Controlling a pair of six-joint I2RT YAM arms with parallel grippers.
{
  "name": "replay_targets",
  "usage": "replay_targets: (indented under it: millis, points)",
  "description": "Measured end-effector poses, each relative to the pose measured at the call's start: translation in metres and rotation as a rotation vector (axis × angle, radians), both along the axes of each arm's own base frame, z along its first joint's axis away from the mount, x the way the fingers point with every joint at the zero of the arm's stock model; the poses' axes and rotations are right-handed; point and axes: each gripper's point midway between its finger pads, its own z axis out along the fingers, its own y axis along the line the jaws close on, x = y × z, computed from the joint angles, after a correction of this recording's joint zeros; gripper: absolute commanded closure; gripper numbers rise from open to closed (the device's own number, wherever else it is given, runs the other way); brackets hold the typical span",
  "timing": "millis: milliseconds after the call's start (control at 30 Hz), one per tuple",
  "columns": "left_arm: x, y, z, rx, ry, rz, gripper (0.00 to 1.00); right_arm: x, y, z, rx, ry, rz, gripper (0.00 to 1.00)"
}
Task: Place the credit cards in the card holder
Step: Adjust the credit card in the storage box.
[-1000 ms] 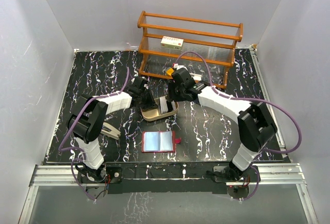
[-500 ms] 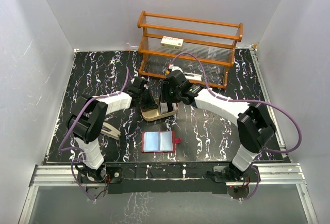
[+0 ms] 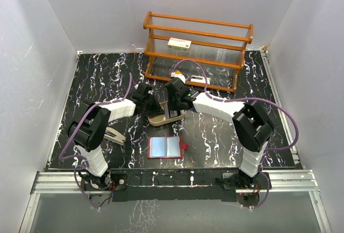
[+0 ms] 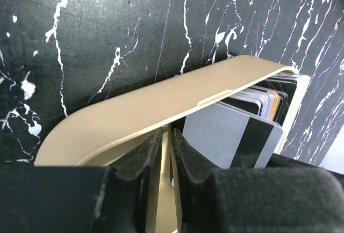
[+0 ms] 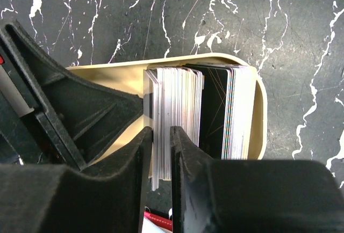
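Note:
The credit cards point(image 5: 177, 99) stand on edge in a tan oval tray point(image 3: 157, 119); they also show in the left wrist view point(image 4: 231, 131). My left gripper point(image 3: 152, 106) is down in the tray, its fingers point(image 4: 142, 155) against the left end of the cards. My right gripper point(image 5: 161, 142) is down in the tray, closing on a few cards at the left end of the stack. The card holder point(image 3: 165, 147) lies open in front of the tray, red with bluish pockets; its red edge point(image 5: 161, 223) shows under my right fingers.
A wooden rack point(image 3: 199, 45) stands at the back with a white box with red marks point(image 3: 179, 43) on it. A small orange and white piece point(image 3: 177, 74) lies by its foot. A beige clip-like object point(image 3: 114, 135) lies at the left.
My right gripper has moved left and down from beside the tray onto the cards in it. My left gripper has stayed in the tray.

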Motion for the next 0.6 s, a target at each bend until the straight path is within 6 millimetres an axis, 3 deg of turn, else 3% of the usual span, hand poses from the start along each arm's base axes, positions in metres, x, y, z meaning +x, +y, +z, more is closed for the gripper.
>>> replay_targets:
  millis: [267,500,600]
  points:
    - [-0.0065,0.0001,0.0002,-0.015,0.014,-0.003,0.85,0.0095,0.0012,-0.0031,-0.062,-0.036,0.046,0.88]
    - [-0.0078,0.0001,-0.001,-0.034,0.015,-0.004,0.87,0.0084,0.0022,-0.003,-0.066,-0.03,0.064,0.73]
    - [-0.0079,-0.0003,-0.001,-0.041,0.014,-0.006,0.87,0.0068,0.0041,-0.0033,-0.056,-0.022,0.068,0.72]
